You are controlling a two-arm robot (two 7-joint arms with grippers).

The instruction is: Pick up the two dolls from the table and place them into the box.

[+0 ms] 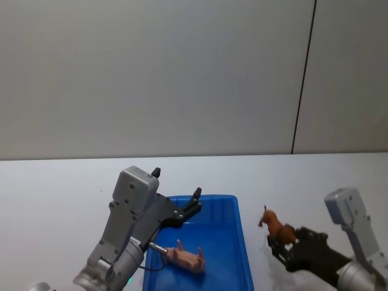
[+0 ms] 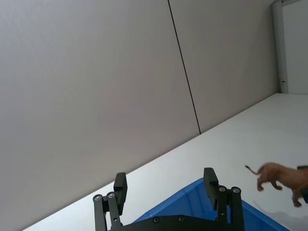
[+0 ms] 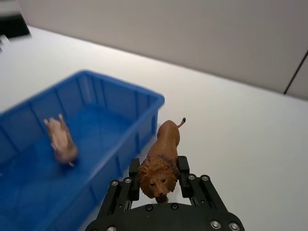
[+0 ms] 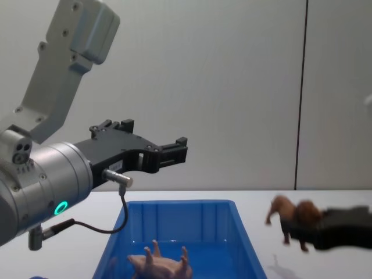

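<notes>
While clamped, lion point(image 3: 162, 144) head toward end effector point(image 3: 158, 167)

There are two dolls: one pale pink pig point(image 1: 189, 259) and one brown lion point(image 1: 277, 227) with a shaggy mane. There is one box point(image 1: 206, 198), a bright blue bin, and one white table point(image 1: 54, 194). One doll lies inside the box and one is outside it. Two grippers are in view, the left gripper point(image 2: 164, 175) and the right gripper point(image 3: 159, 162), each with two black fingers. One dark seam point(image 1: 304, 79) runs down the wall point(image 1: 151, 73) behind.
</notes>
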